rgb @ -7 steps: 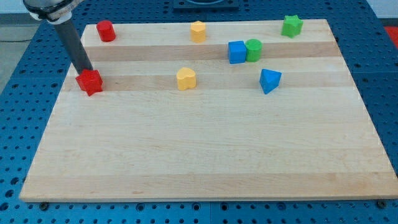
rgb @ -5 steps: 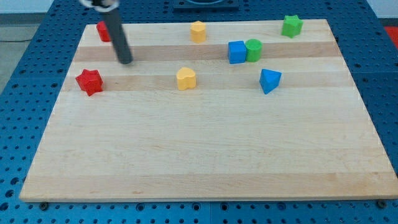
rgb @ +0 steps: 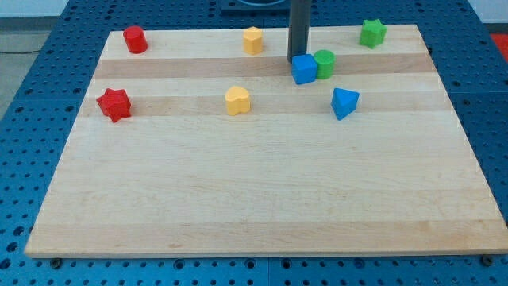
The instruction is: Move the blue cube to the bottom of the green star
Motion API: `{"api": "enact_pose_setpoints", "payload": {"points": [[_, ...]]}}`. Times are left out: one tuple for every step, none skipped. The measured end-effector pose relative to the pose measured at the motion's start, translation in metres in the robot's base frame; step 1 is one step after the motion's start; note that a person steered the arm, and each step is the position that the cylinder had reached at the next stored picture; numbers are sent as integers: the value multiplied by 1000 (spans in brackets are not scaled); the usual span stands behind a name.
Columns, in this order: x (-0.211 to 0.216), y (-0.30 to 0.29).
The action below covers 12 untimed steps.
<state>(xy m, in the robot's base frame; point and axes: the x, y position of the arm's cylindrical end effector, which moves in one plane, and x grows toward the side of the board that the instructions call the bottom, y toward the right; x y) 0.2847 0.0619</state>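
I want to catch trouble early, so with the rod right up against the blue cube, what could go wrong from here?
1. The blue cube touches the green cylinder; my tip, at the cube's upper-left corner, may shove both along together.
2. An off-centre push there could spin the cube away.
3. The green star sits near the board's top edge; overshooting might knock it off.

Bright, even light; faint, soft shadows.

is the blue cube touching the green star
No, the blue cube sits against the green cylinder; the green star stands apart.
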Motion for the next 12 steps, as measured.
{"api": "enact_pose_setpoints", "payload": {"points": [[18, 6], [26, -18], [44, -28], [63, -23], [64, -5], [55, 38], [46, 61], [30, 76], [8, 91], [-3, 122], [0, 138], [16, 138]]}}
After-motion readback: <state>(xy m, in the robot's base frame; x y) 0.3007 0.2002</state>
